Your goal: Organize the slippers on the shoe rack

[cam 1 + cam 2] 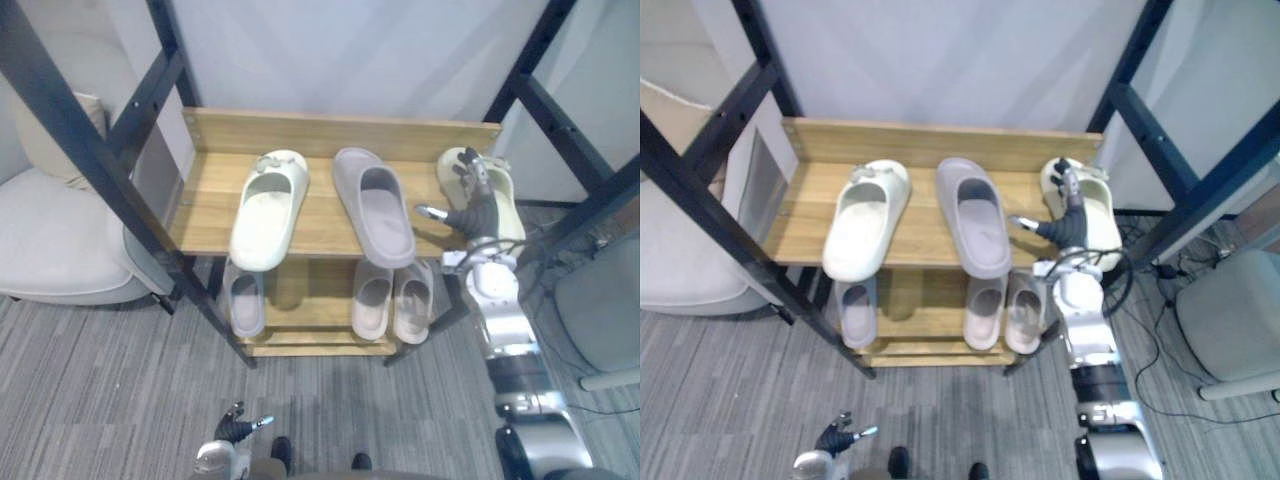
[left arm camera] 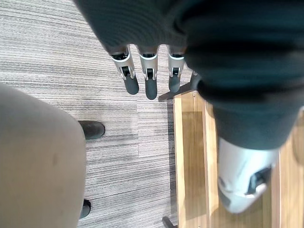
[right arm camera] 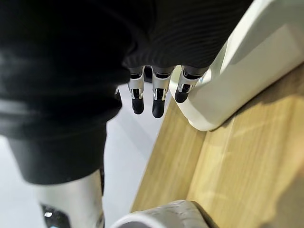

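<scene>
From the left eye view, the shoe rack [image 1: 340, 132] has two wooden shelves in a black frame. On the top shelf the left cream slipper [image 1: 268, 208] lies toward the left end, its heel over the front edge. The grey slipper [image 1: 374, 206] lies in the middle, also reaching the front edge. The right cream slipper [image 1: 508, 198] sits at the right end. The right robot hand [image 1: 478, 207] is over this slipper, fingers stretched toward the back edge and thumb pointing toward the grey slipper. On the lower shelf a lone grey slipper [image 1: 245, 298] lies at the left and a lower pair [image 1: 392, 300] lies side by side at the right. The left robot hand [image 1: 234, 428] hangs low over the carpet [image 1: 100, 390], well in front of the rack. An armchair [image 1: 60, 240] stands past the rack's left end.

The right eye view gives the same layout, with the right robot hand on the inner side of the right cream slipper.

In the left wrist view, the left robot hand's fingers [image 2: 151, 88] are straight and spread, holding nothing, above the carpet beside a wooden rack edge.

In the right wrist view, the right robot hand's fingers [image 3: 159, 102] hang straight and loose, close against the right cream slipper's side. Whether they touch it cannot be told. The grey slipper's end shows nearby on the same shelf.
</scene>
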